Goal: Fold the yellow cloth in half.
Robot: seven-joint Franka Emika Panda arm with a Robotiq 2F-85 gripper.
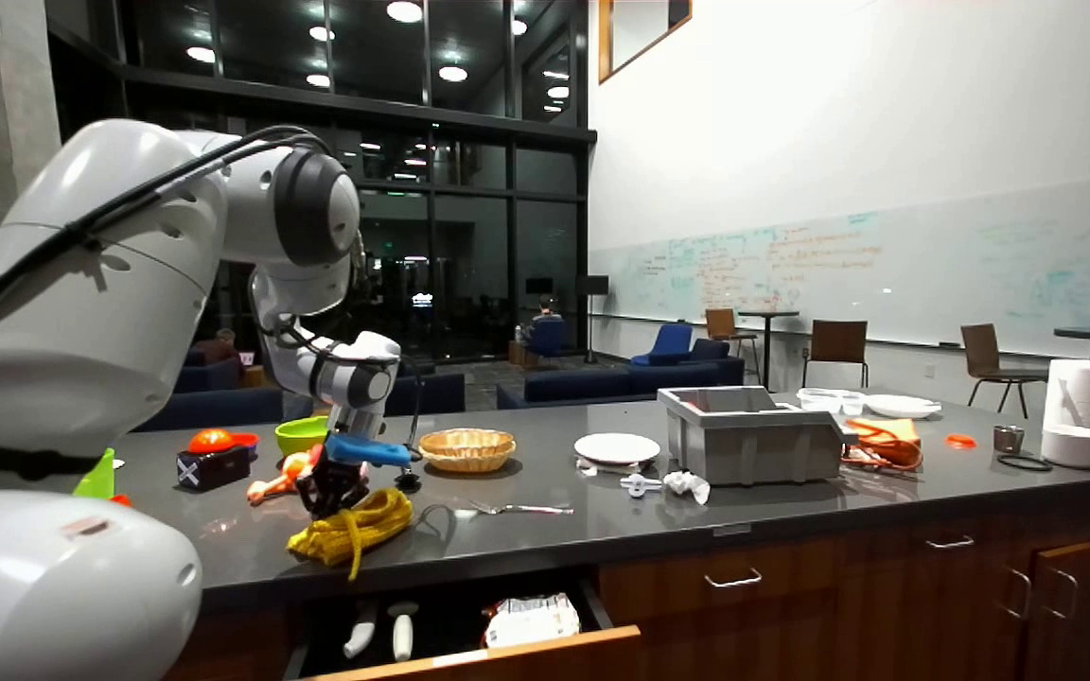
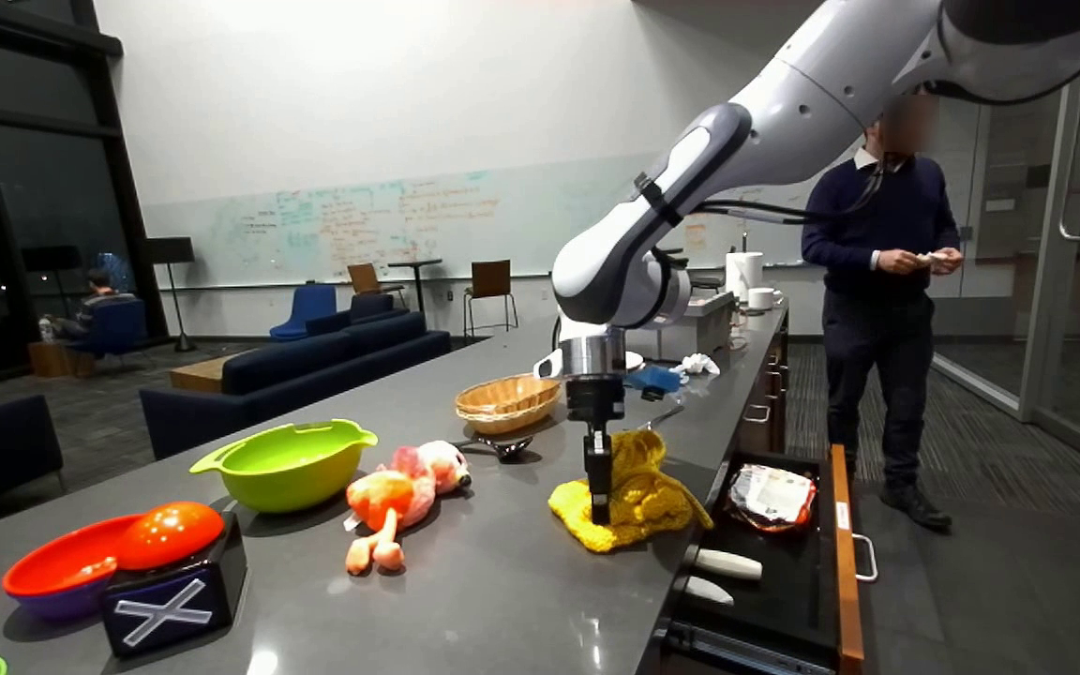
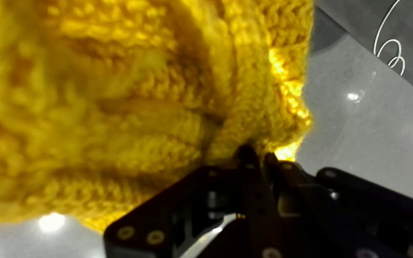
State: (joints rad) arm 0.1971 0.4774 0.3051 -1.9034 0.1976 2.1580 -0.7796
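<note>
The yellow cloth lies crumpled in a heap near the front edge of the grey counter. A thin strand hangs from it toward the edge. It shows in both exterior views and fills much of the wrist view, where it is knitted and lies in folds. My gripper points down at a slant onto the cloth's near part. In the wrist view its black fingertips are close together with a bit of cloth between them. The very tips are partly sunk in the cloth.
An open drawer juts out below the counter beside the cloth. A pink plush flamingo, green bowl, wicker basket, black box and fork lie around. A grey bin stands farther along. A person stands beyond.
</note>
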